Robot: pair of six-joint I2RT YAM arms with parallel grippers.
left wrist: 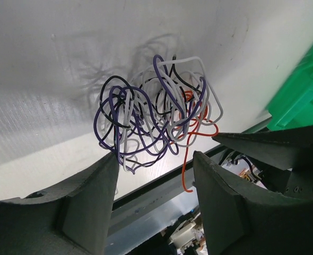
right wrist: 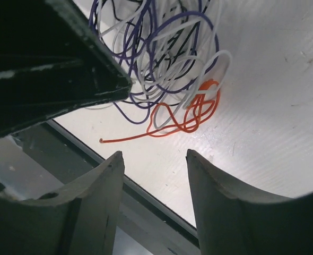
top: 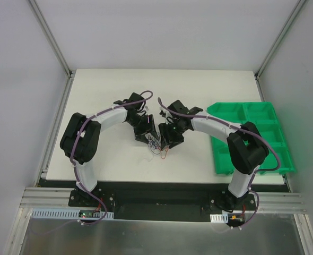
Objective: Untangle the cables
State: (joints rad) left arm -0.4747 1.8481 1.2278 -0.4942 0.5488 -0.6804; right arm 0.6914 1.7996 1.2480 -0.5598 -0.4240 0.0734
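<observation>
1. White tabletop [top: 109, 90] between pale grey walls. The cables [top: 156, 144] lie on it at the middle, a little toward its front edge, where the two arms' heads meet.
2. They form one loose, loopy knot of hair-thin wires in purple, white and black. A single red-orange strand [right wrist: 184, 118] curls at the knot's edge and trails a free end toward the table's front edge.
3. A green compartment tray [top: 228, 114] sits at the table's right side, well apart from the knot, with the right arm reaching partly over it.
4. The left gripper [left wrist: 155, 159] and right gripper [right wrist: 154, 159] crowd each other over the knot. From the right wrist, the left one's black body hides the knot's upper left. From the left wrist, a dark finger of the right one juts in from the right, just beside the loops.
5. Left gripper: jaws apart, clamped on nothing. The knot lies just beyond its fingertips, with the lowest purple and white loops near one tip.
6. Right gripper: jaws apart, nothing between them. The knot lies ahead, and the red-orange curls are the part nearest it.
</observation>
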